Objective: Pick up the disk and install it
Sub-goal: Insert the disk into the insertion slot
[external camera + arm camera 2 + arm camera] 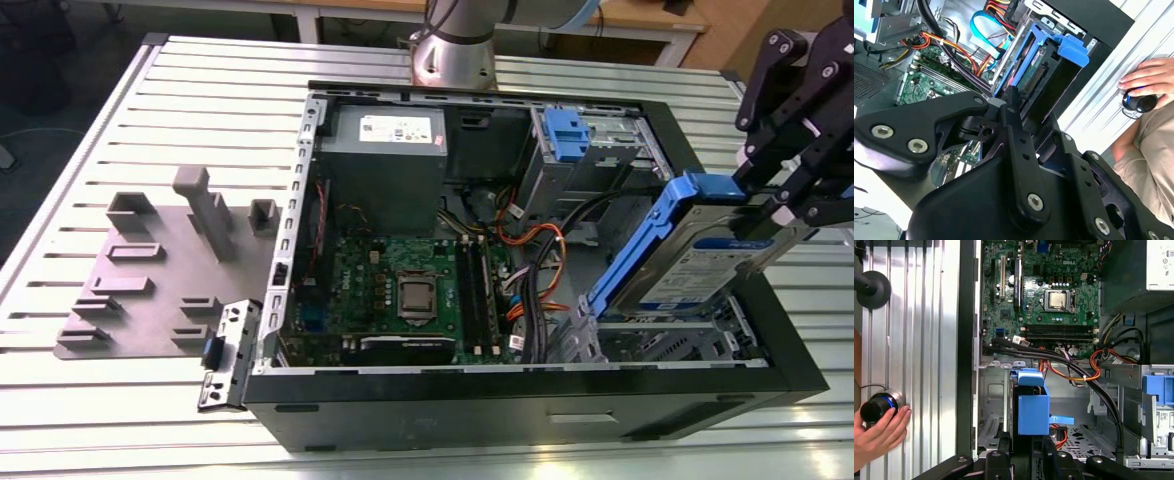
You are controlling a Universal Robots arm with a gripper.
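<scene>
The jaws pinch the upper end of the disk (694,252), which hangs tilted with its lower end at the mouth of the drive cage (667,338), at the exterior view's right of the open computer case (534,390). The case lies on the slatted surface (120,420). In the first wrist view, a person's hand (879,429) rests on a black knob (875,408) beside it.

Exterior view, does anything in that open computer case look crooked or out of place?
Yes. The disk in its blue carrier stands steeply tilted, its lower end at the drive cage on the exterior view's right, its upper end gripped by the hand. It isn't seated flat.
</scene>
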